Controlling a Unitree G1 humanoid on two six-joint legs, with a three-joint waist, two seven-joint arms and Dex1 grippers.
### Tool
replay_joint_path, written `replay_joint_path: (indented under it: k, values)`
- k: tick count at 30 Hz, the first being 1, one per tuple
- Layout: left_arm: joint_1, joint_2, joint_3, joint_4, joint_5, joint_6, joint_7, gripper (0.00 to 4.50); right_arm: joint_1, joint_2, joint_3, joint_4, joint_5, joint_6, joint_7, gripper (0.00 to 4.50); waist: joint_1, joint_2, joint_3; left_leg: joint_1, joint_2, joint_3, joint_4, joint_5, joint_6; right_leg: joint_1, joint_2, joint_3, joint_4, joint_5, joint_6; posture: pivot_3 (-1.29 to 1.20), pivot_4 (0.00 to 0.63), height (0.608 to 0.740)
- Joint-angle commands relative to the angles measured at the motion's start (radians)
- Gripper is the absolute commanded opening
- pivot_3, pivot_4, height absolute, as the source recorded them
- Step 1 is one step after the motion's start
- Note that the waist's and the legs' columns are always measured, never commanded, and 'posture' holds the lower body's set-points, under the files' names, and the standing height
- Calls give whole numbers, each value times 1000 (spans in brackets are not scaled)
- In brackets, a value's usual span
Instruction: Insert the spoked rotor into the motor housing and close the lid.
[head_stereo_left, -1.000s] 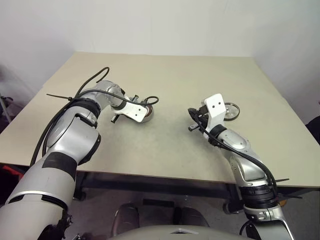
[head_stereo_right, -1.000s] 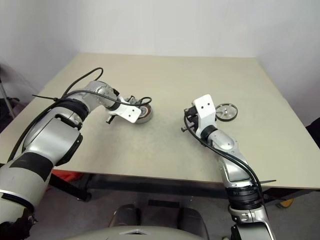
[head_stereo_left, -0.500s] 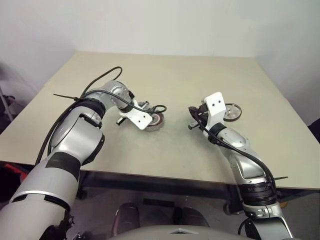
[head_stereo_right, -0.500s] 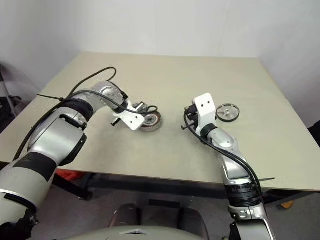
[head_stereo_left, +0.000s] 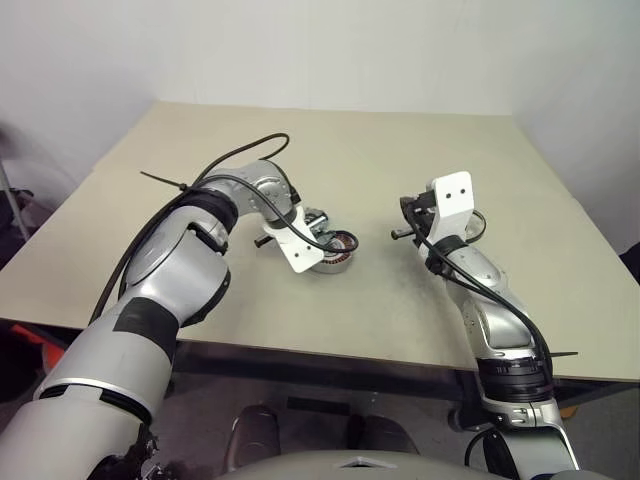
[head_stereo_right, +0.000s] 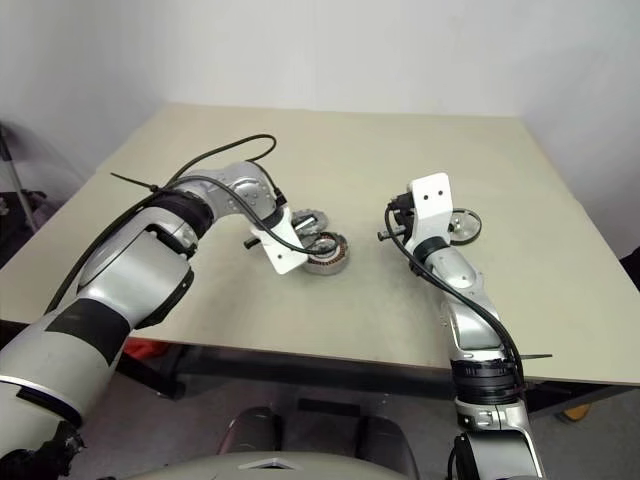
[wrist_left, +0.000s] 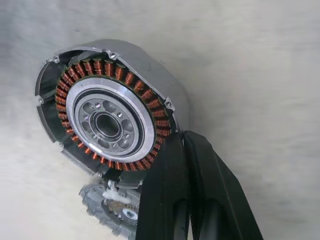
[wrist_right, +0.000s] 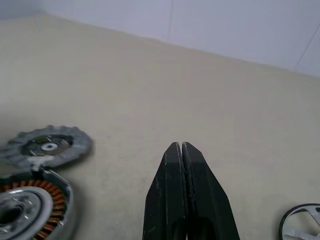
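Note:
The motor housing (wrist_left: 107, 117), a silver ring with copper windings and a dark hub, lies open side up near the table's middle (head_stereo_left: 338, 250). My left gripper (wrist_left: 182, 137) points steeply down, shut, its tips against the housing's rim with nothing between the fingers. A grey notched disc, the lid (wrist_right: 47, 145), lies flat right beside the housing (head_stereo_right: 308, 220). The spoked rotor (head_stereo_right: 462, 225), a silver wheel, rests on the table to the right, partly behind my right wrist. My right gripper (wrist_right: 181, 146) is shut and empty, held level above the table between the housing and the rotor (wrist_right: 300, 225).
The beige table (head_stereo_left: 330, 150) has bare surface behind and in front of the parts. Its front edge (head_stereo_left: 330, 345) runs close below both arms. A white wall stands behind the table.
My left gripper has swung right and rolled, and the housing has slid right with it toward the table's middle. The right gripper rose slightly and shifted right, staying shut.

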Motion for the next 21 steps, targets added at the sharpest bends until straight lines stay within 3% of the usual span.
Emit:
replay_joint_path:
  k: [1,8,21]
  values:
    - [-72,-18,-23,-10,41,33,119,14,-21,1,-18,-37,-8,-20,-15,0,0,0,0,0,0,0,0,0,0,0,0,0,0,0,0,0,0,740]
    - [-87,-75,-66,9,97,53,242,14,-10,6,-17,-53,-8,-19,-31,0,0,0,0,0,0,0,0,0,0,0,0,0,0,-1,1,0,0,740]
    - [-87,-161,-83,19,101,35,272,14,30,6,-27,-105,-8,-6,-63,0,0,0,0,0,0,0,0,0,0,0,0,0,0,0,0,0,0,740]
